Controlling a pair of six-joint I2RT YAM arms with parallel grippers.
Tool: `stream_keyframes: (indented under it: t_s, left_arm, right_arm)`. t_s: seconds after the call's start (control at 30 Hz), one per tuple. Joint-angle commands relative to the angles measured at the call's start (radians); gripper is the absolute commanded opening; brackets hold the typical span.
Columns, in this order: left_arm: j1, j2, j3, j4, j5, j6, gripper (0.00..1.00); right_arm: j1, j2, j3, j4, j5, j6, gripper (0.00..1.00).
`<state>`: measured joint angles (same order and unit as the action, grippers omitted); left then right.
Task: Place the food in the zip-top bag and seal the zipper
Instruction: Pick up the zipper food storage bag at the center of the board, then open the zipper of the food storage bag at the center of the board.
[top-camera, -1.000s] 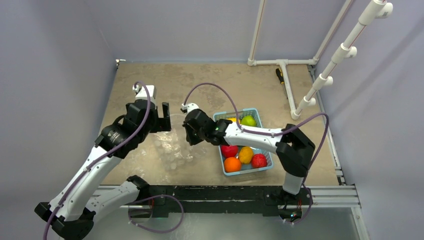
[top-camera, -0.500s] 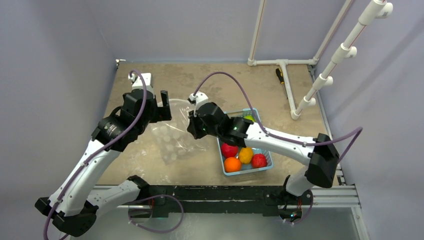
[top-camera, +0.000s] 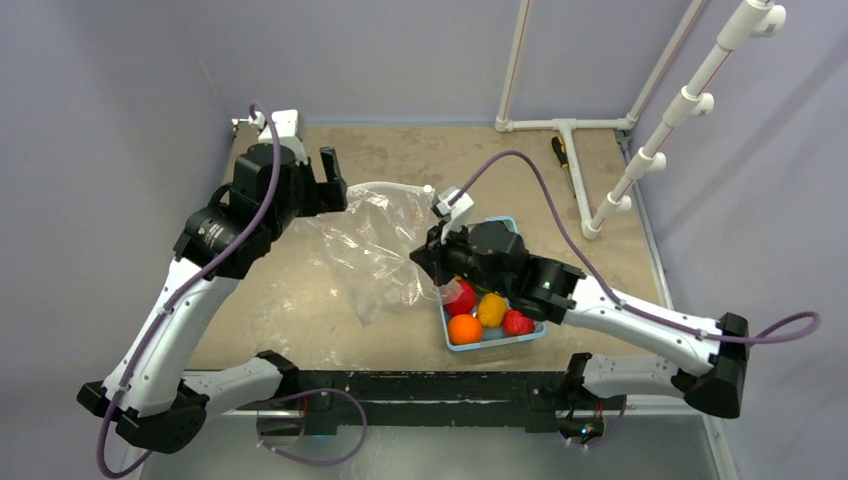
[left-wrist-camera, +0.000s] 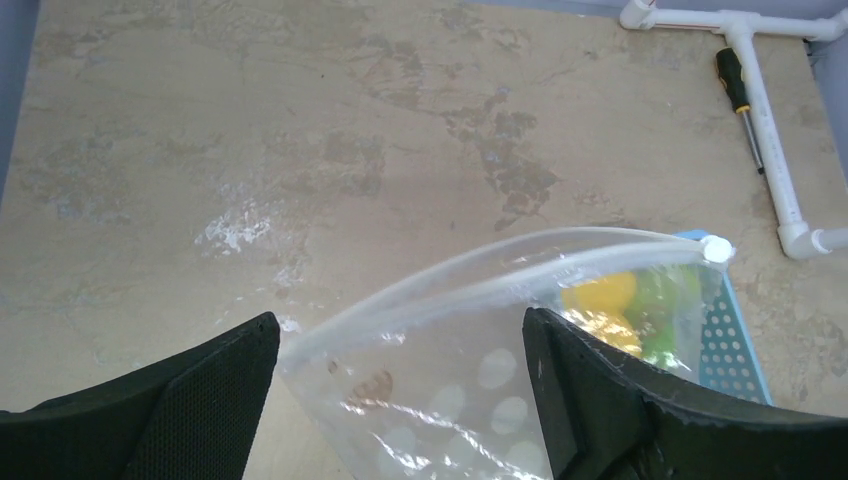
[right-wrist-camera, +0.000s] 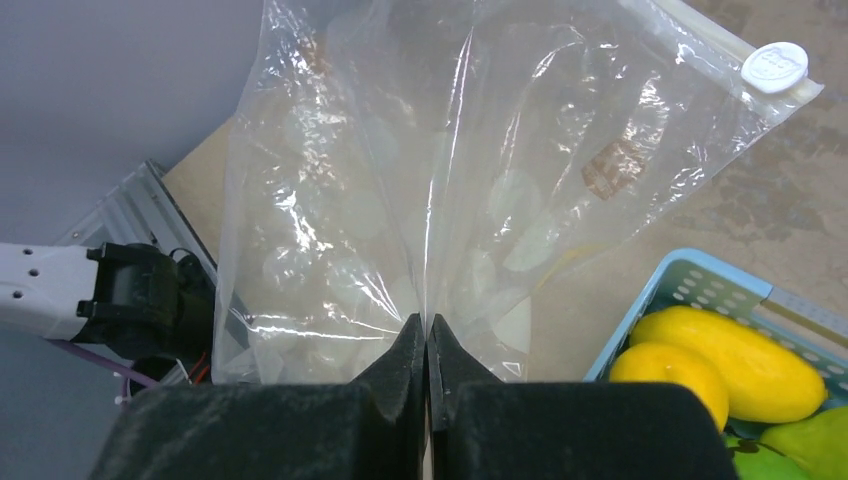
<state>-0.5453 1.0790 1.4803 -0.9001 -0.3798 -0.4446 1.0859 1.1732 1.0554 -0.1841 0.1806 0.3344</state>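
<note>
While the right gripper (right-wrist-camera: 427, 332) pinches the zip-top bag (right-wrist-camera: 400, 180), the left gripper (left-wrist-camera: 400, 328) gapes.

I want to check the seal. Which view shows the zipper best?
Left wrist: the zipper arcs nearly whole across the frame, slider included. Top shows it as a thin distant strip; right wrist shows only its slider end.

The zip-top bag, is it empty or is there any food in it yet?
Empty: the zip-top bag shows only clear film and white dots; the food sits in the basket.
</note>
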Motion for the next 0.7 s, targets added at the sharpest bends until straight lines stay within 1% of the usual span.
stream_keyframes:
  t_s: [0.0, 0.13, 0.2, 0.4, 0.47, 0.5, 0.67]
  left_arm:
    - [0.077, 0.029, 0.102, 0.013, 0.141, 0.048, 0.90]
    - [0.171, 0.063, 0.157, 0.002, 0.273, 0.068, 0.89]
    - [0.200, 0.075, 0.181, -0.008, 0.323, 0.069, 0.88]
    - [0.214, 0.088, 0.237, -0.021, 0.425, 0.060, 0.87]
    - [0.214, 0.088, 0.253, -0.031, 0.461, 0.061, 0.86]
    - [0.215, 0.086, 0.256, -0.036, 0.480, 0.061, 0.86]
    - [0.214, 0.041, 0.211, -0.037, 0.538, 0.060, 0.85]
  right_arm:
    - [0.003, -0.115, -0.059, 0.110, -0.038, -0.099, 0.00]
    - [0.003, -0.189, -0.095, 0.148, -0.068, -0.154, 0.00]
    - [0.003, -0.208, -0.103, 0.155, -0.083, -0.184, 0.00]
    - [0.003, -0.259, -0.145, 0.179, -0.146, -0.308, 0.00]
    - [0.003, -0.277, -0.155, 0.215, -0.173, -0.329, 0.00]
    - [0.003, -0.288, -0.161, 0.227, -0.178, -0.368, 0.00]
    - [0.003, -0.319, -0.175, 0.257, -0.229, -0.432, 0.00]
